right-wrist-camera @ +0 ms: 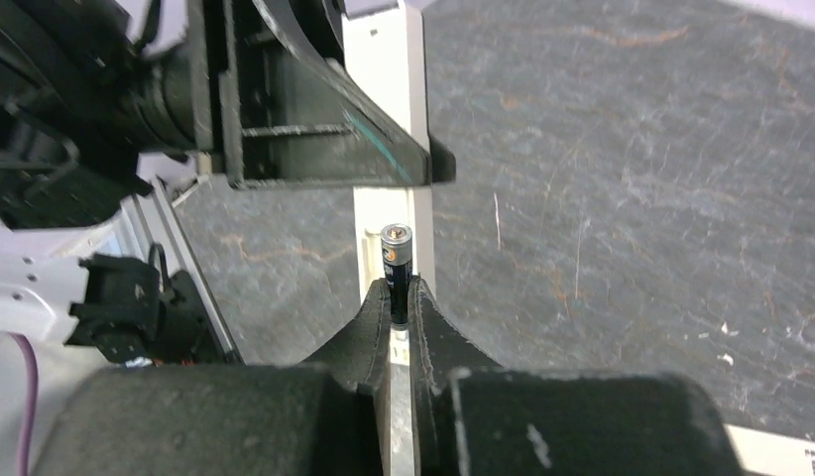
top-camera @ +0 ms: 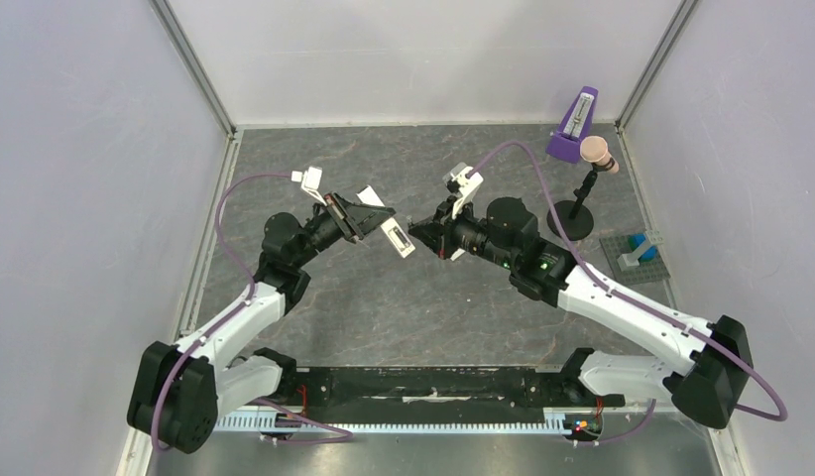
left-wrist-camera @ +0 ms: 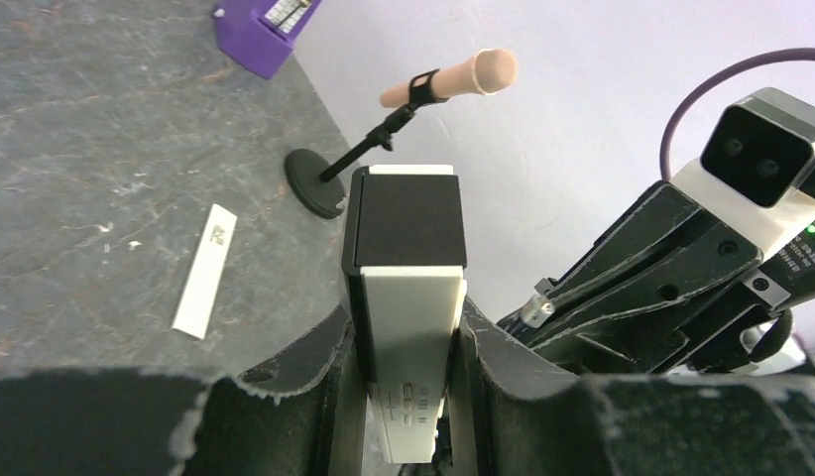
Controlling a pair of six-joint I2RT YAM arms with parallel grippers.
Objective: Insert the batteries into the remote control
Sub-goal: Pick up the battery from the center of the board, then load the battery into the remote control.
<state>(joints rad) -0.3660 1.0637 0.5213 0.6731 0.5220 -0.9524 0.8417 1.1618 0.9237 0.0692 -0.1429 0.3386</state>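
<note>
My left gripper (top-camera: pixel 376 216) (left-wrist-camera: pixel 406 322) is shut across the white remote control (top-camera: pixel 398 239) (left-wrist-camera: pixel 411 307) and holds it above the table. The remote's recess (left-wrist-camera: pixel 408 223) faces the right wrist camera. My right gripper (top-camera: pixel 421 236) (right-wrist-camera: pixel 398 293) is shut on a dark battery (right-wrist-camera: pixel 397 260), whose tip points along the remote (right-wrist-camera: pixel 389 99), close to its lower part. I cannot tell whether they touch. The second battery is in the remote's recess. The flat white cover strip (left-wrist-camera: pixel 205 270) lies on the table.
A purple metronome (top-camera: pixel 574 129) stands at the back right. Beside it is a microphone on a black stand (top-camera: pixel 582 198) (left-wrist-camera: pixel 453 79). A blue block on a grey plate (top-camera: pixel 637 250) is at the right. White walls close in three sides of the table.
</note>
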